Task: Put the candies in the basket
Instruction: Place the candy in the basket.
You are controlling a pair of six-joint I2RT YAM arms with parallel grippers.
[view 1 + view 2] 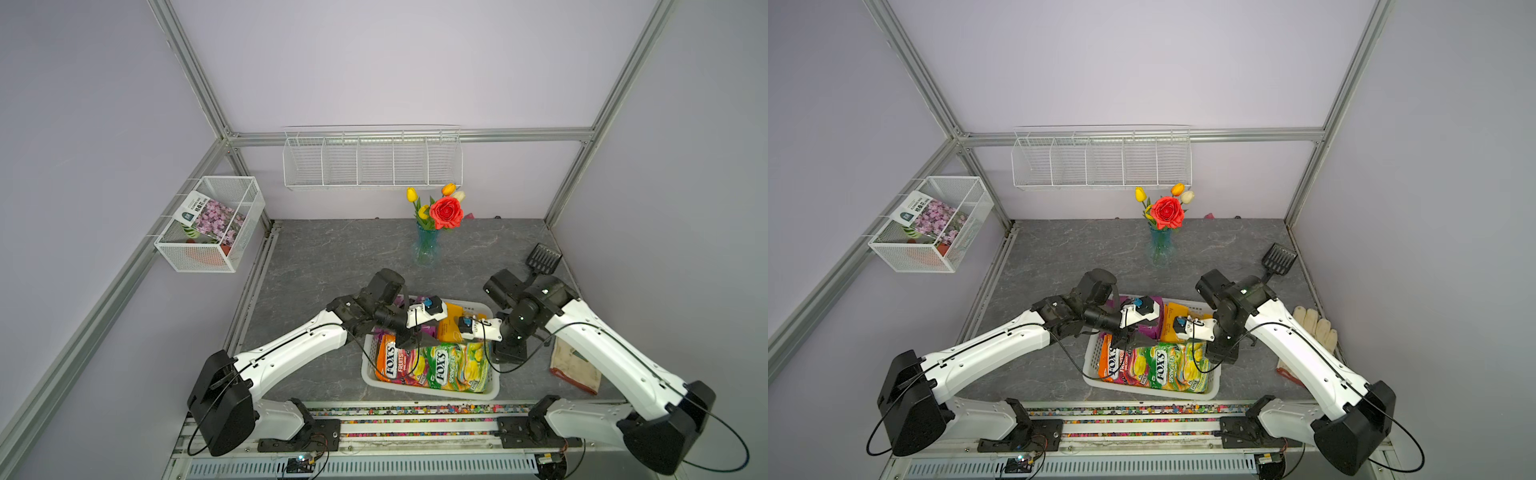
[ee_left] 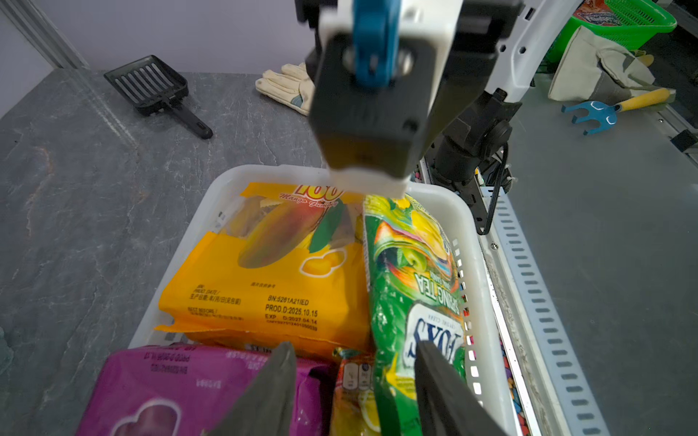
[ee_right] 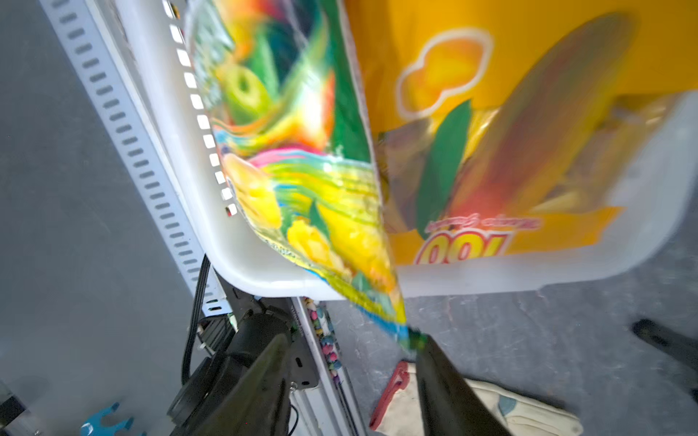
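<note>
Right gripper (image 3: 351, 377): fingers spread apart, pinching nothing. Just at the tip of one finger (image 3: 445, 381): a corner of the green FOX'S bag (image 3: 302, 151), maybe touching it, hard to tell in the blurry wrist view. Beyond that corner: the rest of the green bag lying inside the white basket (image 3: 264, 271), along its wall with the holes, with the corner poking out over the rim. Right beside the green bag, also in the basket: the orange mango bag (image 3: 528, 113). Under the right gripper, outside the basket on the gray table: a pale glove (image 3: 528, 415). Left gripper (image 2: 359, 389): fingers spread apart too, pinching nothing, hanging over the basket. Under one finger: the purple bag (image 2: 170, 385). Near the other finger: the green bag again. Peeking up between the two fingers: the orange FOX'S bag (image 1: 395, 361), side by side with the green bag in both top views. Far past the basket: a black scoop (image 2: 151, 87) on the table, and a blue vase of flowers (image 1: 427, 245) by the back wall.
</note>
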